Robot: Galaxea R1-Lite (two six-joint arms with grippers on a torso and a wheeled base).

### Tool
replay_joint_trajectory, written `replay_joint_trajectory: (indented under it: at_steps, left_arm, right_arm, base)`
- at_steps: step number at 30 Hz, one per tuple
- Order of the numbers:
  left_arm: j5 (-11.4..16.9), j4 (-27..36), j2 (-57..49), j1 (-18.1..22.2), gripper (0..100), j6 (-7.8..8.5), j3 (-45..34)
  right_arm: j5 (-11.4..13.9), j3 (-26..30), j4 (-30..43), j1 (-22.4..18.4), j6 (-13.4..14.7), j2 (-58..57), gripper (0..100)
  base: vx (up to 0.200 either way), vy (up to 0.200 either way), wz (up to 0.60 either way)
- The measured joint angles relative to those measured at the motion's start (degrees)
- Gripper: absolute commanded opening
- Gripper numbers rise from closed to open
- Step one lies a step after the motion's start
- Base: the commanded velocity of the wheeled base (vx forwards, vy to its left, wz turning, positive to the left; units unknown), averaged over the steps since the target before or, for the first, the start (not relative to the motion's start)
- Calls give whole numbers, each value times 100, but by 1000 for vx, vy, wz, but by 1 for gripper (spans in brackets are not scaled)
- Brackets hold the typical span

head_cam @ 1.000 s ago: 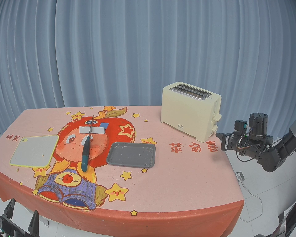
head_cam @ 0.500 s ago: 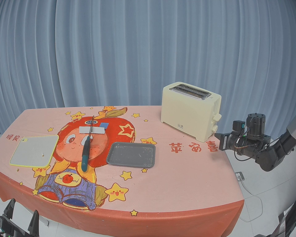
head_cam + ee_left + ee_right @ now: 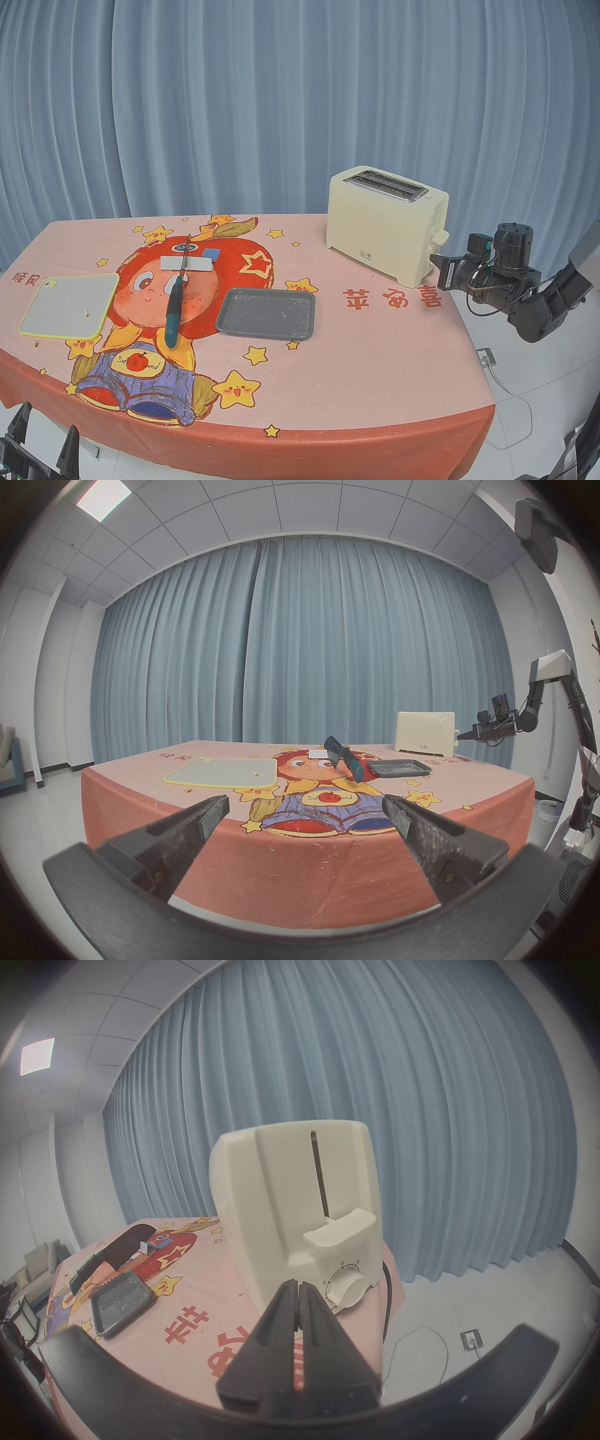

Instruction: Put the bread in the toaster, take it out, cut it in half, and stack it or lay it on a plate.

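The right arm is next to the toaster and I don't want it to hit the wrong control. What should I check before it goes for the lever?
1. Right gripper shut, fingers together for pushing: ok.
2. Tip level with the lever: not ok. It sits lower, beside the dial.
3. Lever position on the toaster: ok. It is at the foot of its slot.
4. Top slots loaded: cannot tell.
5. Left gripper out of the way: ok. It is open, off the table's near edge.
6. Knife, cutting board and grey tray away from the toaster: ok.
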State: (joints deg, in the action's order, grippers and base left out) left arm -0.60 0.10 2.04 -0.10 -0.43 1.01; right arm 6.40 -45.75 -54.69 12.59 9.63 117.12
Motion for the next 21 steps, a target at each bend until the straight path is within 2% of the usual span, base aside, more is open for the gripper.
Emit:
replay_joint_trajectory:
  at_steps: [21]
  left_arm:
    - [2, 0, 0, 0, 100, 0, 0]
  right_arm:
    - [0, -223, -5, -182, 5, 374, 0]
  base:
    - [0, 0, 0]
